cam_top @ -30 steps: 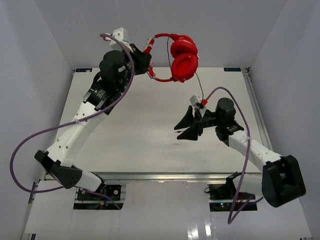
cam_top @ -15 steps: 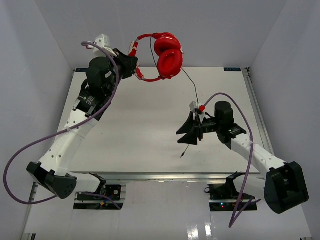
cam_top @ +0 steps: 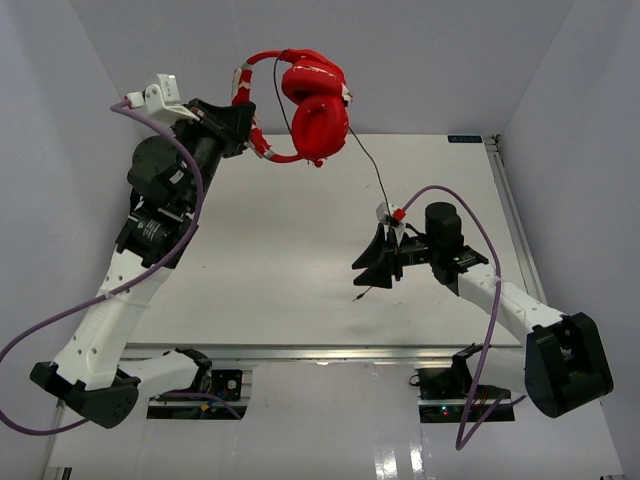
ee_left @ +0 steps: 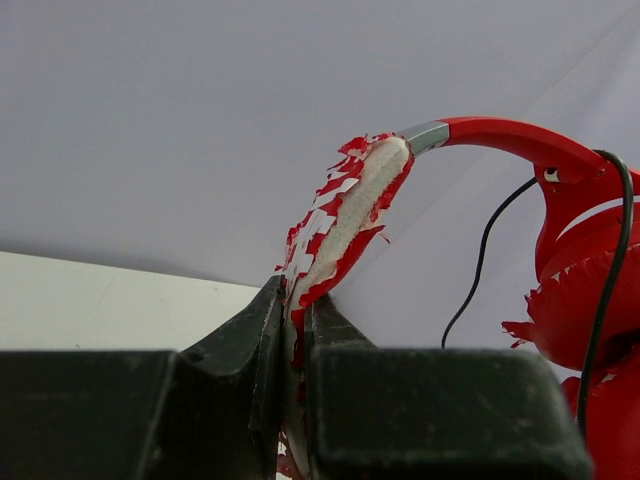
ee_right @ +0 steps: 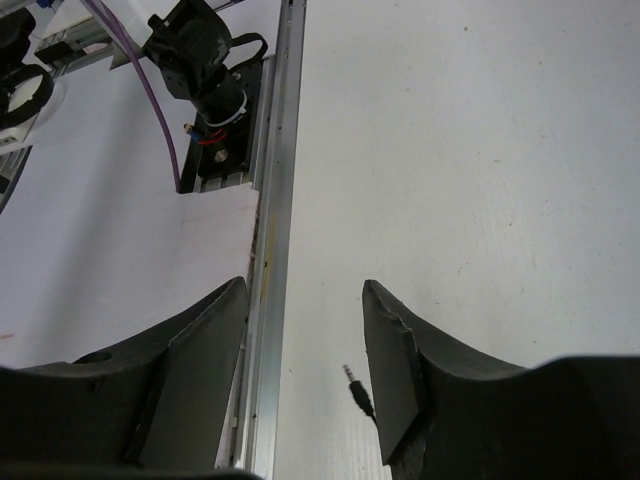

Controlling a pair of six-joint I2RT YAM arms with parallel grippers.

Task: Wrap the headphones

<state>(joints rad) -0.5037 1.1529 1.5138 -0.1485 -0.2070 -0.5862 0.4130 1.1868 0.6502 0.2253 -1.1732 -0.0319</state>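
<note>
The bright red headphones (cam_top: pixel 315 110) hang in the air above the table's far edge. My left gripper (cam_top: pixel 252 135) is shut on their peeling red-and-white headband (ee_left: pixel 350 210). One red cup (ee_left: pixel 590 300) shows at the right of the left wrist view. The thin dark cable (cam_top: pixel 378 178) runs down from the cups to my right gripper (cam_top: pixel 375 265), which is open over the table. The cable's plug (ee_right: pixel 355 385) dangles just inside one open finger (ee_right: pixel 395 370), with the free end showing below the gripper in the top view (cam_top: pixel 357 297).
The white table (cam_top: pixel 280 250) has a metal rail (ee_right: pixel 270 250) along its near edge. An arm base with a purple cable (ee_right: pixel 200 70) sits beyond that rail. White walls enclose the table at the back and both sides.
</note>
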